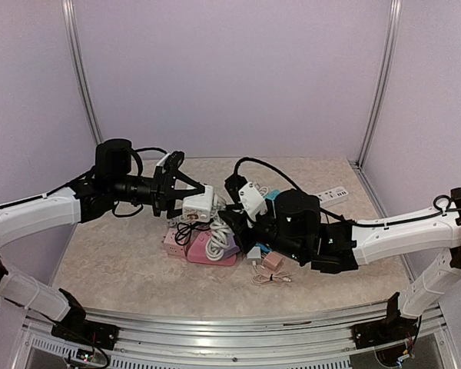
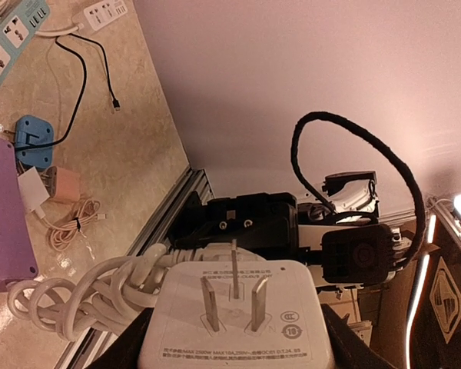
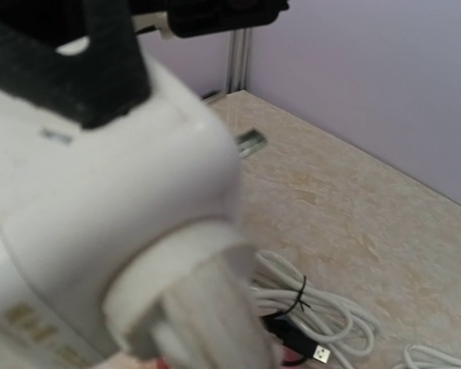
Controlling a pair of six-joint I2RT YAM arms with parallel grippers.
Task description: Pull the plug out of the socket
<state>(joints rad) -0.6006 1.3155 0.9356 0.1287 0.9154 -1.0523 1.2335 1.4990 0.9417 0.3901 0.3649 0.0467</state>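
- left gripper: fingers part open, clamped on either side of a white cube-shaped socket block, which is lifted clear of the beige marbled table.
- the left wrist view shows the block's rear face, with three metal prongs and a printed label.
- right gripper: closed tight at the block's far side; own fingers not visible in the right wrist view.
- white round plug with ribbed collar: blurred, sits against the block's face; appears still seated.
- thick white coiled cord: hangs from the block down to a pink power strip on the table.
- a blue adapter and a small peach charger lie beside the strip.
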